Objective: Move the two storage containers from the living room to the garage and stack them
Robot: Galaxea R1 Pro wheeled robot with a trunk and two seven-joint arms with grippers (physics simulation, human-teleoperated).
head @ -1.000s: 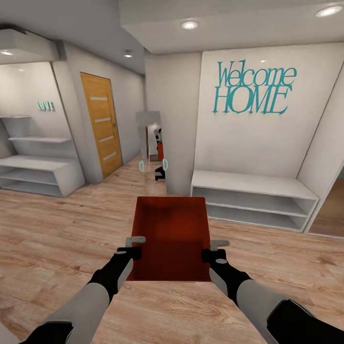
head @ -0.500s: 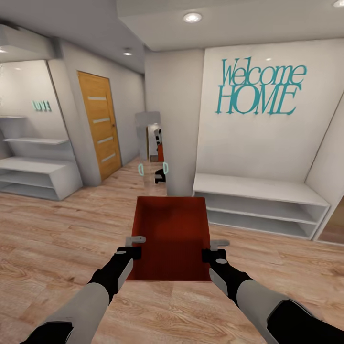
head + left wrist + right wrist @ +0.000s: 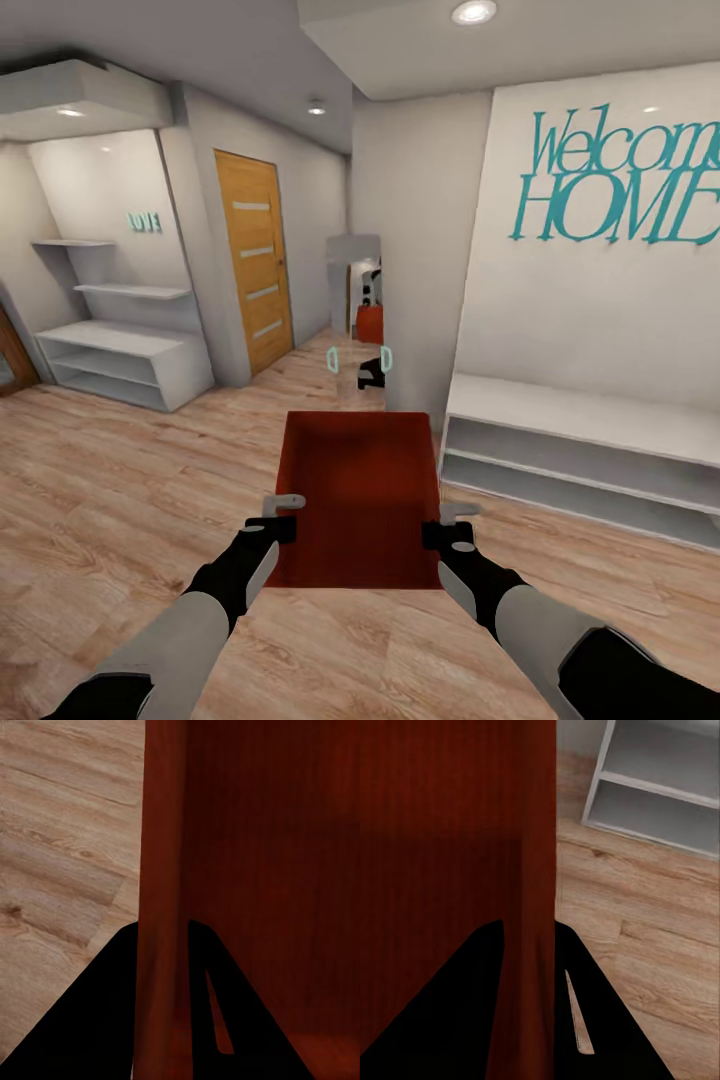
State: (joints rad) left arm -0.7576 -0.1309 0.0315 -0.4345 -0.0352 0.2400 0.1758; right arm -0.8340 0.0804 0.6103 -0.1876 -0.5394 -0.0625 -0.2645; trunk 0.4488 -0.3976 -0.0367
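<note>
The hallway had light wood-plank flooring (image 3: pixel 120 480), a wooden door (image 3: pixel 255 260), white shelving (image 3: pixel 590 450) and a "Welcome HOME" wall sign (image 3: pixel 620 185). One storage container (image 3: pixel 360 495) was carried above the planks, in front of the robot. The left gripper (image 3: pixel 281 515) was pinched on its left wall, one finger inside and one outside; the right gripper (image 3: pixel 445 522) pinched the right wall likewise. Risk noted: thin walls could slip from either pinch, or the far end could clip the wall corner (image 3: pixel 400 300) while turning.
</note>
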